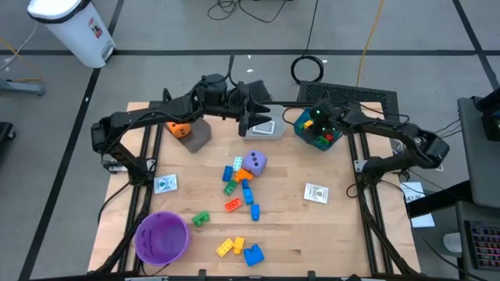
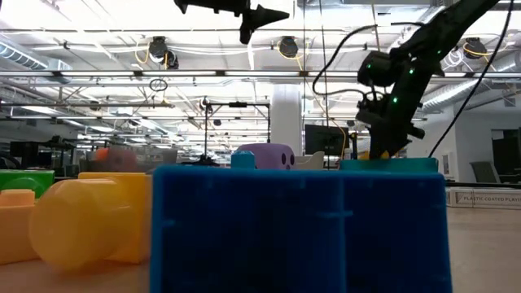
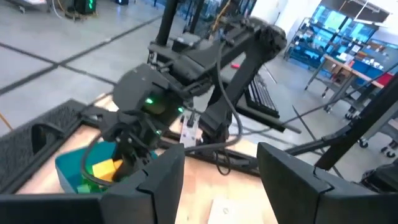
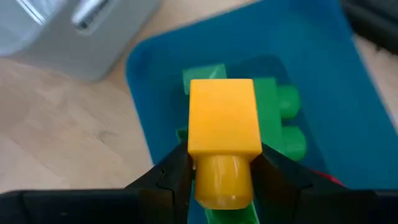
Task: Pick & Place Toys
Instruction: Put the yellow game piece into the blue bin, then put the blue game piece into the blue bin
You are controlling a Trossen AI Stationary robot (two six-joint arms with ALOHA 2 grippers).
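A lab hall — ceiling trusses (image 2: 163,77), blue shelving (image 3: 323,31), cabled floor (image 1: 258,9).

Blue brick (image 2: 297,228) fills the low view's lower middle (table partly hidden).

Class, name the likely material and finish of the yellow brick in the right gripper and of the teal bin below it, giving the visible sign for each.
Yellow brick, held by the right gripper: likely hard moulded plastic, smooth with a soft sheen; crisp edges and a rounded stud. Teal bin: probably plastic too, with a smooth, uniformly coloured wall and rounded corners.
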